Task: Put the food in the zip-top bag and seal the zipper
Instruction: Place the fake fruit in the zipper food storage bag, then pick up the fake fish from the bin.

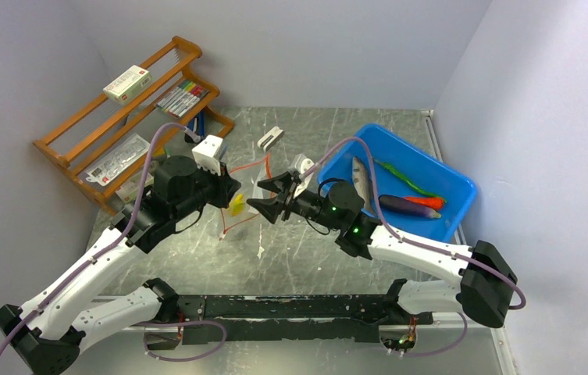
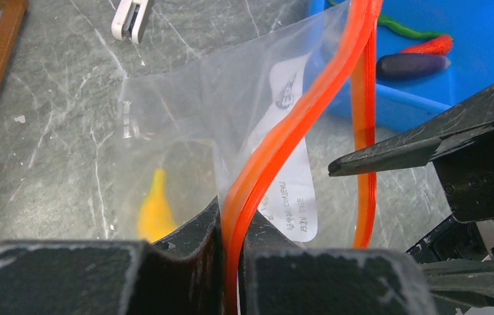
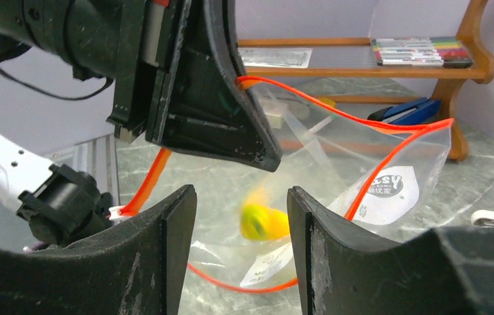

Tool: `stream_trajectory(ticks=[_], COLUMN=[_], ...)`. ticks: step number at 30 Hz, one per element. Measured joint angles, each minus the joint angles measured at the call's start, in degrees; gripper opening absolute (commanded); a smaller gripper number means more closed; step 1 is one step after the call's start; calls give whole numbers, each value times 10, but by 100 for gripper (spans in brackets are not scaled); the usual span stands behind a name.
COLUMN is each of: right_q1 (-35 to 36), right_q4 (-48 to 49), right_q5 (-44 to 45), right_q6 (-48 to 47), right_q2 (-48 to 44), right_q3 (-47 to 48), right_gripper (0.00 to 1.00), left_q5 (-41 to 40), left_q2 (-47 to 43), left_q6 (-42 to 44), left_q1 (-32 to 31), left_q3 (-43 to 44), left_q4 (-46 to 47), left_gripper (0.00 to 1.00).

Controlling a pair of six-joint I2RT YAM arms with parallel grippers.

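- The left claw (image 2: 231, 259) is pinching the zipper (image 2: 277, 144), with the red-orange strip squeezed right between its two fingers. That holds up one corner of the zip-top bag (image 2: 231, 98) over the worktop (image 1: 306, 250).
- The right claw (image 3: 241, 243) is spread wide and holds nothing. It sits just beside the bag, pointing at the mouth, with its fingers (image 3: 172, 249) apart from the plastic.
- The bag's mouth is gaping open. From the right wrist view the zipper loops around the opening and the two sides aren't pressed together.
- The bag is between the two claws, near the middle of the worktop and left of the blue bin (image 1: 447, 176).
- Count of bags: one.
- Food at the bag: one yellow banana-like piece (image 3: 264, 222). It shows through the clear plastic low down and looks to be inside.
- Food in the bin: four pieces, well apart from both claws. That's one silver-grey fish (image 1: 359, 178), one long green pod (image 1: 406, 180), one dark purple eggplant (image 1: 400, 205) and one red-orange chili (image 1: 429, 202).
- The eggplant and chili lie side by side, just touching or nearly so.
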Motion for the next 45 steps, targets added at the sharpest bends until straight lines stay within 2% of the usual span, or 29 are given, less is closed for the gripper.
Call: stream_trajectory(ticks=[11,18,24,31,39,45], right_q1=[0,-4,-31,-130,-257,-357], right_q4=[-92,-212,-344,-487,-570,-594], right_q5=[82,152,226,289,340,321], right_q6=[63,64,21,-21,-53,-59], right_q2=[-11,-52,-39,16,72,125], right_q3=[46,115,198,264,276,278], right_gripper=[53,54,54,42,41,41], left_q5=[-35,-83,-102,-101,-106,-106], left_q2=[4,8,5,-21,-36,-36], left_q6=[4,27,40,54,59,62], left_q1=[0,0,0,0,0,0], left_q3=[-2,-15,-41,-67,-69,-73], left_q4=[-4,-6,-4,3,6,6], left_gripper=[7,7,7,7,7,7])
